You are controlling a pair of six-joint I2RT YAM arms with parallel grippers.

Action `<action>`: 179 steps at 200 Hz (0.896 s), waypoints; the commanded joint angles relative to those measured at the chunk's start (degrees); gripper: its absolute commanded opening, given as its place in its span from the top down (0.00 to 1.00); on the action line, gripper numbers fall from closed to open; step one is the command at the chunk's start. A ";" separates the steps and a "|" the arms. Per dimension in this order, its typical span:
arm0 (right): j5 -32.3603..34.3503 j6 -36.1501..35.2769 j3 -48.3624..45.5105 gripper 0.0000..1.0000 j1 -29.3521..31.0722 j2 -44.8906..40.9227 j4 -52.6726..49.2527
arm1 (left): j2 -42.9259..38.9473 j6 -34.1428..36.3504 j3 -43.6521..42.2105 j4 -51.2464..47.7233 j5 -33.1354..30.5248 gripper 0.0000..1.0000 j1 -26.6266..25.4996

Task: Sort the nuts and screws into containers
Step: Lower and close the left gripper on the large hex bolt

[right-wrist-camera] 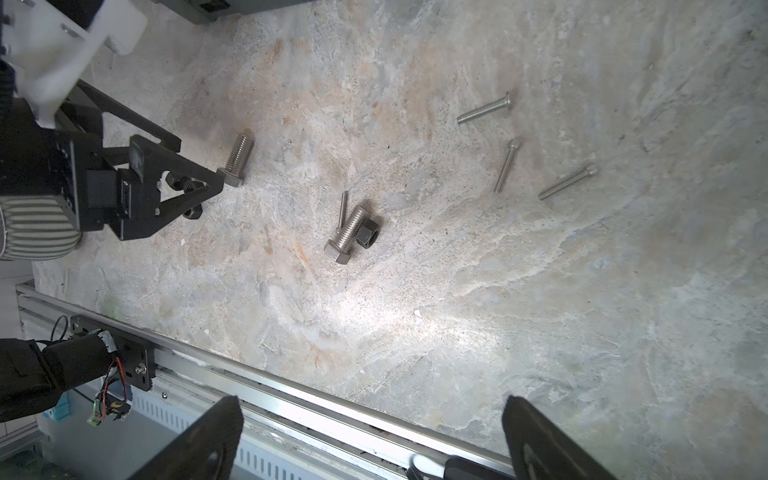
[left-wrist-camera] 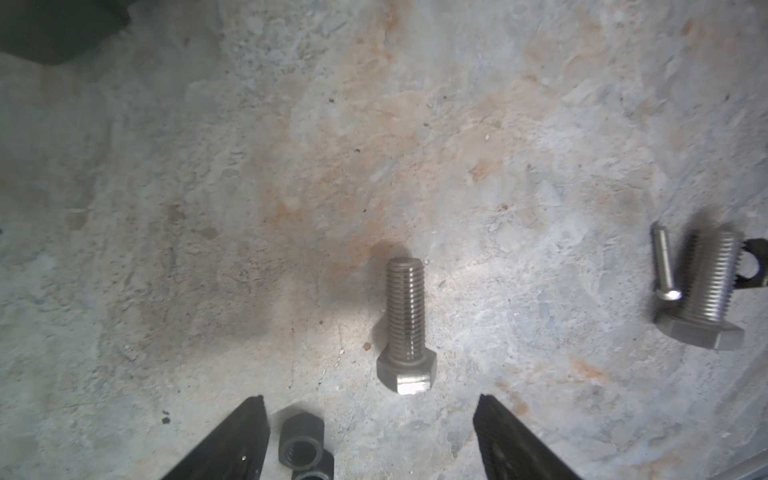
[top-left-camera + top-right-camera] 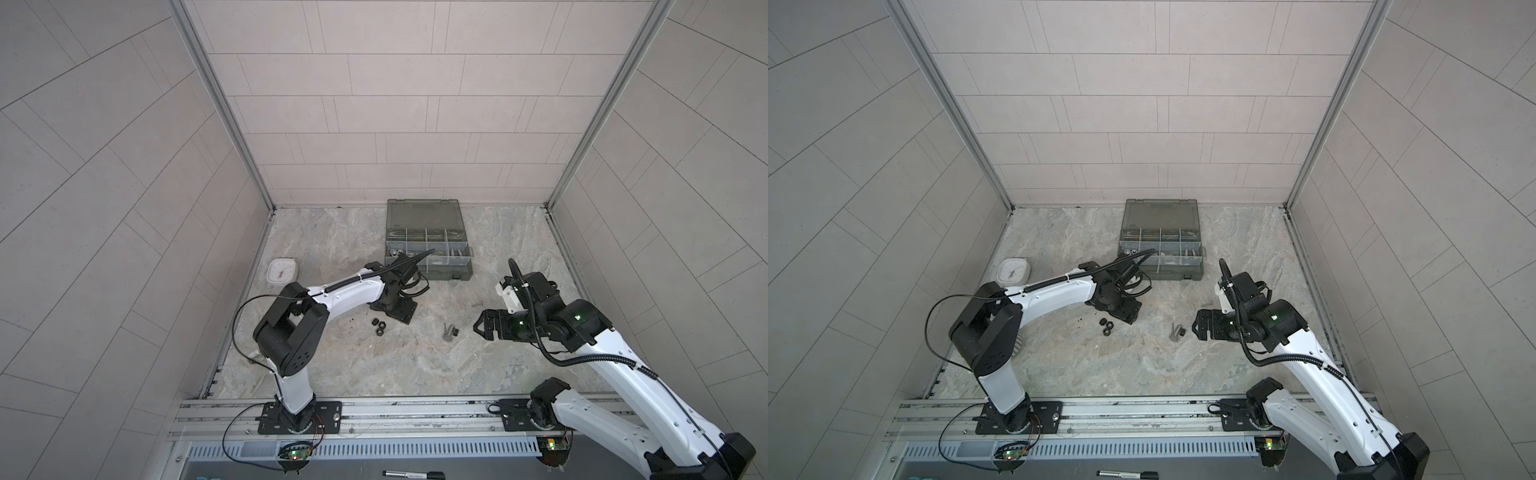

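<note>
Between the fingers [image 2: 237,444] of the left gripper [image 2: 370,409], which stand wide apart and hold nothing, we see a black nut [image 2: 301,440] on the table [image 2: 166,208], close to one finger, with a second black nut [image 2: 316,469] touching it. Just beyond the fingertips a thick bolt [image 2: 407,324] lies flat, its hex head towards the gripper. Farther right, near the table's middle, we find a second thick bolt [image 1: 345,235] touching a thin screw [image 1: 342,210] on one side and a third black nut [image 1: 368,235] on the other. Right of this cluster hangs the right gripper [image 1: 370,415], pointing at it; its jaws are wide and empty. Three long thin screws [image 1: 507,166] lie apart from one another near that gripper. At the far edge stands the organizer case [image 3: 432,274], lid open; its compartments [image 3: 425,239] hold silver parts too small for us to identify. A white clock [image 3: 282,272] sits at the far left.
</note>
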 commanded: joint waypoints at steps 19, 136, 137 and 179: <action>3.09 0.82 -0.74 0.01 0.19 -3.49 -2.00 | 3.14 0.98 3.71 0.07 -1.16 0.15 -1.16; 5.30 -1.88 0.08 0.01 -0.72 -4.19 -4.98 | 9.66 1.52 6.90 -2.06 -3.03 0.54 -1.70; 5.31 -1.89 0.08 0.01 -0.79 -4.17 -5.02 | 9.69 1.51 6.91 -2.06 -3.02 0.55 -1.66; 5.27 -3.25 0.59 0.01 -1.81 -3.72 -5.23 | 11.21 1.63 8.49 -3.20 -3.14 0.76 -1.93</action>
